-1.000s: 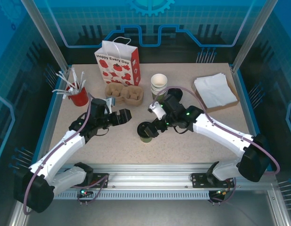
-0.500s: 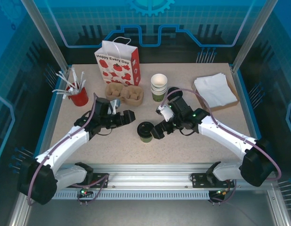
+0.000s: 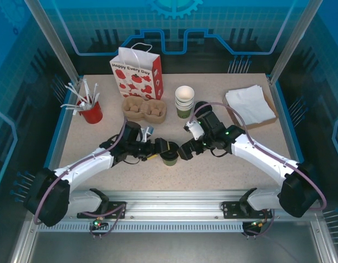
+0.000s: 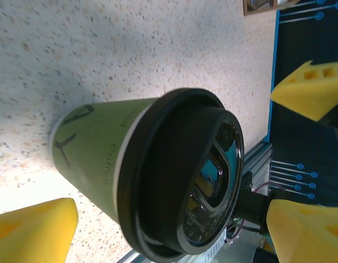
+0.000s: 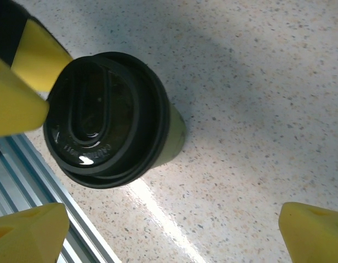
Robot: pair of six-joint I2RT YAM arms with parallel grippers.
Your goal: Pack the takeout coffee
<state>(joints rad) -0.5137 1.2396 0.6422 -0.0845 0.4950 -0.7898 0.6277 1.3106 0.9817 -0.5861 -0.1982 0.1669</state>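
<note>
Top external view: near the front middle of the table (image 3: 212, 170), the coffee cup (image 3: 169, 159) stands upright with its black lid (image 5: 100, 120) on. The left gripper (image 3: 164, 150) has its fingers spread wide on either side of the cup, not squeezing it. The right gripper (image 3: 185, 151) sits just right of the cup, fingers wide apart and holding nothing. Farther back lie a cardboard cup tray (image 3: 144, 109) and a stack of lidless cups (image 3: 184, 100), with a red cup of stirrers (image 3: 92, 113) to the left and napkins (image 3: 250, 104) to the right. A paper bag (image 3: 137, 76) stands at the back.
</note>
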